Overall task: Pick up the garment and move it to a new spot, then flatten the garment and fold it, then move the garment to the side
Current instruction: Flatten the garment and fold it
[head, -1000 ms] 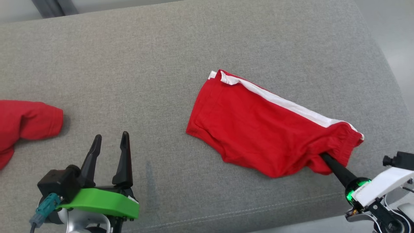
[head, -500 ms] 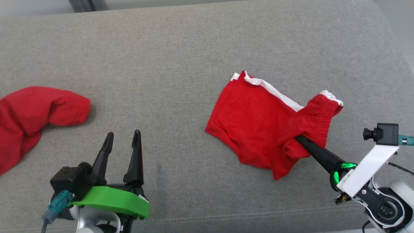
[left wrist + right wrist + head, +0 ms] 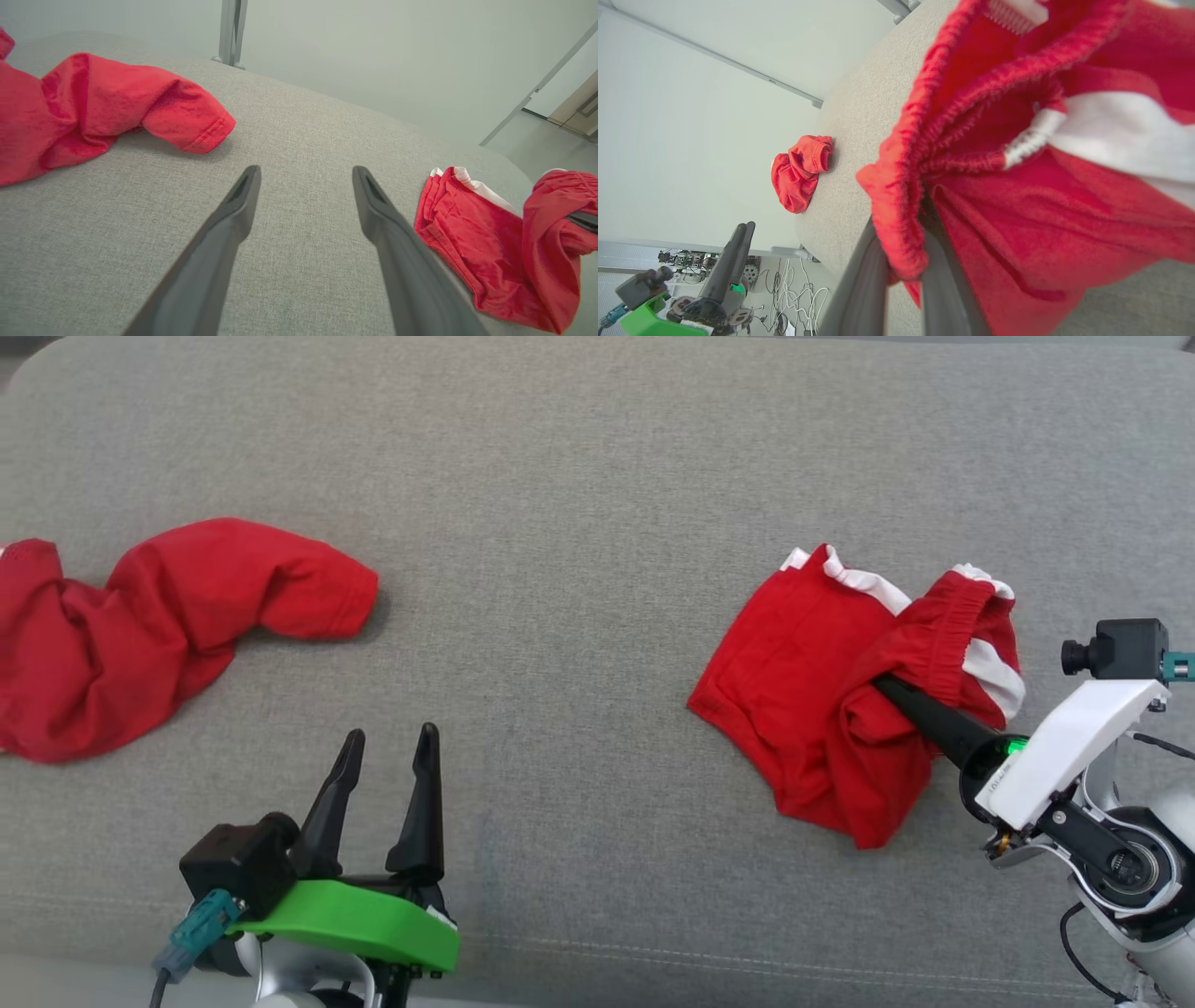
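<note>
Grey cushion is the work surface. The garment sits on the cushion's right part, near its right end. It is red with a white side stripe and a gathered elastic band. Most of it lies on the cushion, rumpled and partly folded over itself.

Right gripper comes in from the cushion's right end. Its fingers are pinched together on the garment's elastic band, and that bunched edge is lifted off the cushion. In the right wrist view, red cloth drapes over both fingers and hides the tips.

Left gripper hangs over the cushion's near edge, left of centre. Its fingers are wide apart with nothing between them and point across the cushion.

Second red cloth lies crumpled at the cushion's left end, well apart from the garment, with one sleeve-like tube pointing toward the cushion's middle.
</note>
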You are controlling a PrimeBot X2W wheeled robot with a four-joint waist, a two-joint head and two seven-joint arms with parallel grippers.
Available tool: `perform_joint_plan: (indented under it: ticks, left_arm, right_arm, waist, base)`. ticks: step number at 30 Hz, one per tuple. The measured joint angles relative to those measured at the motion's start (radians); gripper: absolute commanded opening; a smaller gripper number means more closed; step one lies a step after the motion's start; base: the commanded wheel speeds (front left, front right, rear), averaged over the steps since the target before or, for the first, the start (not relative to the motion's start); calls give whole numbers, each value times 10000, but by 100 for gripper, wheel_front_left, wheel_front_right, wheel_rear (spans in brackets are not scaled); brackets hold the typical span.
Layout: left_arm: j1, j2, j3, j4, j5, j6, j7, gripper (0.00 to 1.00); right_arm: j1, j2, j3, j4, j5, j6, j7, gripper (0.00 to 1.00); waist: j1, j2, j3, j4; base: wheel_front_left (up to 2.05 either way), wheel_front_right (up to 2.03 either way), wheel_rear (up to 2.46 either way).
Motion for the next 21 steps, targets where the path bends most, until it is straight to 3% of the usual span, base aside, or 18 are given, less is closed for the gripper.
perform_joint_plan:
  ticks: [4,10,11,12,13,21]
  left_arm:
    - [-23,-23,-8,29,-198,0,-123,100]
    - [-103,-61,6,211,-228,-2,-305,100]
    - [-117,-71,6,238,-230,-2,-337,100]
    - [-137,-79,6,261,-232,-2,-337,100]
    - [-157,-82,4,278,-240,-2,-339,100]
    - [-205,-140,-6,401,-316,-2,-525,100]
  right_arm:
    - [-214,2,4,79,0,-278,192,0]
    - [-584,161,228,163,-17,-314,474,0]
    - [-607,226,226,205,-17,-376,474,35]
    - [-622,267,224,259,-19,-384,474,35]
    - [-633,295,224,293,-27,-426,474,100]
    - [-969,476,222,493,-230,-474,470,100]
  waist:
    - [0,-1,96,378]
    - [0,0,278,710]
    - [1,0,297,731]
    - [0,0,312,745]
    - [0,0,322,752]
    - [0,0,333,691]
  base:
    - [0,0,0]
    - [0,0,0]
    - [0,0,0]
    - [0,0,0]
    - [0,0,0]
    - [0,0,0]
